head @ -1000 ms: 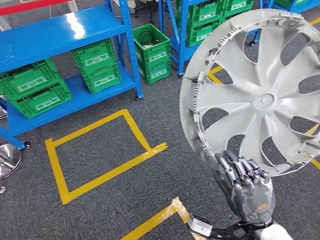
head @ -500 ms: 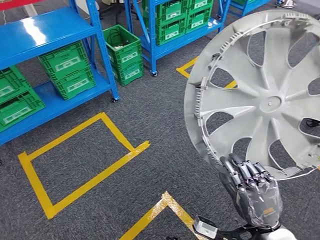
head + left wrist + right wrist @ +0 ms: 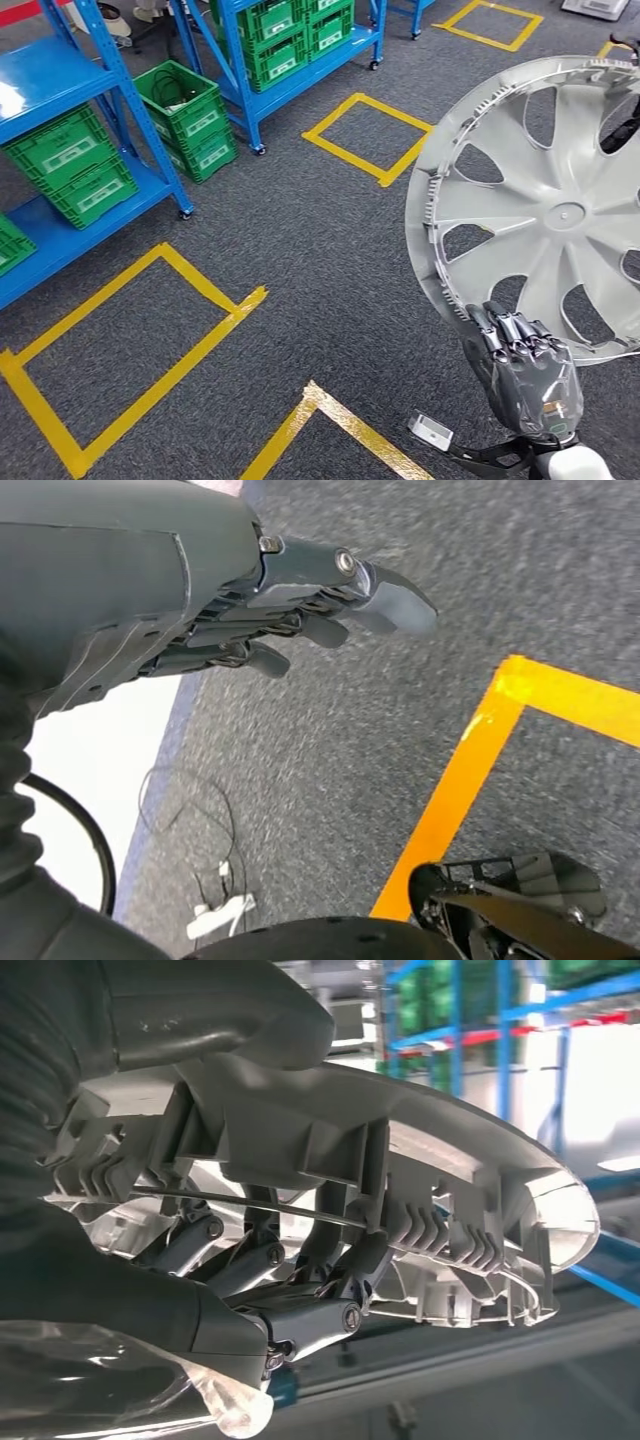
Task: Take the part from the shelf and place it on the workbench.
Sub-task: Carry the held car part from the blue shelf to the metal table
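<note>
We carry the wheel cover (image 3: 551, 210) in our right robot hand (image 3: 528, 375), whose fingers (image 3: 513, 328) are curled over the lower rim so that the big grey disc stands nearly upright above the hand, its spoked face toward us. In the right wrist view the same fingers (image 3: 302, 1325) hook in among the clips on the back of the rim. Our left robot hand (image 3: 226, 610) hangs low over the carpet with its fingers apart, holding nothing. No table is in sight; ahead lie grey carpet (image 3: 317, 260) and yellow tape squares (image 3: 366, 135), with blue shelves (image 3: 45, 70) and green crates (image 3: 185, 120) far off to the left of the right hand. The risk we see is in the grip: a wide, light disc held only at its bottom edge has plenty of leverage, so a jolt while we walk or turn could tip it sideways or let the rim slide out of the fingers, and its upper edge could clip something we pass. Compared with the earlier frames, the whole floor and shelving have slid leftward and a second tape square has come into sight, which tells us the body has turned, while the cover sits in the hand much as it did.
</note>
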### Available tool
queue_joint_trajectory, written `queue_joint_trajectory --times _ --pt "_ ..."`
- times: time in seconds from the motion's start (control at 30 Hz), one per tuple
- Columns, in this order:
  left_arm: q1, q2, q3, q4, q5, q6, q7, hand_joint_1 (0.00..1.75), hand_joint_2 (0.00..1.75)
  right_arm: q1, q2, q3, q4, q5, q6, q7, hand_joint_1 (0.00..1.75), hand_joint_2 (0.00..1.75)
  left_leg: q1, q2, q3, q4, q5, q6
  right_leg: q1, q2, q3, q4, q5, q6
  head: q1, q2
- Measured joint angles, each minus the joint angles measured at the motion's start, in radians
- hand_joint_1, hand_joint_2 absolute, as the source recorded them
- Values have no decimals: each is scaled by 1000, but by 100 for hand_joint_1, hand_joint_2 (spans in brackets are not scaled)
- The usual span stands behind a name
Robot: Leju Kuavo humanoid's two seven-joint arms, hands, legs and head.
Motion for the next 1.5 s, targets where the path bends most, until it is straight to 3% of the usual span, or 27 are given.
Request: queue_joint_trajectory --times 0.03,0.1,0.17,0.2,0.27,0.3,0.33,0.4,0.47,0.5,0.57,0.6,0.67,0.7,0.77,0.83,0.9,0.93,1.0,1.07,1.13,1.2,1.27,1.3,1.37,1.43,1.5 --pt "0 0 1 0 0 -1 0 0 175 1 -8 0 -1 0 6 7 175 175 1 -5 20 -45 37 2 0 14 2 1 0 1 0 0" --pt "4 -1 2 0 0 -5 1 0 175 1 -22 0 -5 0 13 15 175 175 8 -53 69 -171 109 7 0 41 0 3 2 5 -1 0" --pt "8 -4 2 0 0 -8 1 0 175 1 -33 0 -10 0 15 18 175 175 12 -97 92 -247 128 11 -2 66 -16 7 10 17 -1 0" --pt "8 -5 3 0 0 -9 1 0 175 1 -38 0 -13 0 16 19 175 175 11 -101 92 -256 124 13 -4 78 -25 8 15 25 -1 0" --pt "7 -7 5 0 0 -9 1 0 175 5 -48 0 -18 0 19 22 175 175 12 -79 95 -271 123 21 -7 85 -39 9 20 39 -1 0" --pt "6 -8 5 0 0 -9 1 0 175 8 -53 0 -20 0 21 22 175 175 13 -68 95 -275 127 27 -6 67 -49 22 11 43 2 0" --pt "7 -9 6 0 0 -9 1 0 175 9 -58 0 -21 0 21 21 175 175 14 -55 96 -279 130 32 -5 41 -66 56 -10 47 5 0" --pt "9 -9 8 0 0 -9 1 0 175 8 -66 0 -22 0 21 19 175 175 11 -29 96 -281 131 38 -4 -11 -121 177 -72 54 12 0" --pt "11 -8 10 0 0 -9 1 0 175 9 -68 0 -22 0 21 17 175 175 7 -2 95 -280 131 40 -6 -25 -165 281 -107 59 14 0" --pt "11 -8 12 0 0 -9 1 0 175 9 -69 0 -22 0 21 14 175 175 6 11 96 -280 130 40 -6 -28 -164 287 -100 60 14 0" --pt "11 -8 15 0 0 -9 2 0 175 12 -69 -1 -22 0 20 5 175 175 5 32 99 -280 127 38 -7 -44 -103 184 -45 59 14 0" --pt "11 -7 16 0 0 -9 3 0 175 12 -69 -1 -22 0 19 -1 175 175 3 41 101 -280 125 35 -3 -68 -63 113 -25 57 15 0" --pt "12 -6 19 0 -1 -9 5 0 175 11 -69 -2 -24 0 18 -8 175 175 -4 56 102 -276 120 28 2 -100 -10 22 -8 44 15 0" --pt "13 -5 20 0 -1 -9 6 0 175 11 -69 -2 -24 0 17 -11 175 175 -8 63 103 -275 118 24 5 -104 -5 12 -13 37 14 0" --pt "13 -4 22 0 -2 -9 8 0 175 12 -68 -3 -25 0 16 -15 175 175 -9 72 105 -274 114 17 3 -84 -7 10 -9 23 13 0" --pt "13 -3 23 0 -1 -10 9 0 175 11 -68 -5 -25 0 14 -21 175 175 -6 45 94 -240 85 7 0 -67 -7 7 -5 10 9 0" --pt "10 -3 23 0 -1 -11 9 0 175 10 -68 -5 -25 0 13 -27 175 175 -2 8 48 -130 23 -1 -1 -48 -8 6 -3 1 5 0" --pt "7 -3 23 0 -1 -11 9 0 175 10 -67 -6 -25 0 12 -30 175 175 -2 1 19 -61 -7 -2 -1 -38 -8 6 -2 -1 4 0" --pt "0 -3 24 0 -1 -12 9 0 175 11 -66 -6 -25 1 10 -34 175 175 -2 -2 -11 14 -18 -1 1 -14 -8 6 -2 -2 4 0" --pt "-1 -4 23 0 -3 -13 11 0 175 11 -63 -6 -25 1 10 -38 175 175 -2 -13 22 -59 47 4 1 14 -4 7 -1 -2 4 0" --pt "4 -6 23 0 -5 -15 12 0 175 11 -61 -6 -25 0 9 -41 175 175 2 -53 76 -185 112 11 2 41 -4 9 0 2 4 0" --pt "7 -8 23 0 -7 -17 13 0 175 11 -59 -8 -25 0 7 -44 175 175 4 -81 100 -251 120 16 1 62 -14 12 6 12 3 0" --pt "6 -10 23 0 -10 -18 13 0 175 13 -57 -13 -25 0 5 -46 175 175 5 -68 103 -269 115 23 -1 78 -27 11 13 25 3 0" --pt "5 -10 23 0 -11 -18 13 0 175 15 -55 -14 -25 0 5 -47 175 175 7 -58 103 -272 119 28 0 70 -35 15 11 30 4 0" --pt "6 -11 23 0 -12 -18 13 0 175 15 -54 -16 -25 0 5 -50 175 175 9 -36 103 -280 125 38 1 24 -66 71 -24 39 10 0" --pt "8 -10 23 0 -13 -17 13 0 175 14 -51 -17 -25 0 3 -50 175 175 6 -14 101 -280 126 42 1 -19 -125 198 -86 47 15 0" --pt "10 -9 23 0 -15 -17 13 0 175 14 -48 -18 -25 0 1 -48 175 175 5 10 100 -280 125 42 -1 -27 -165 288 -112 53 15 0"
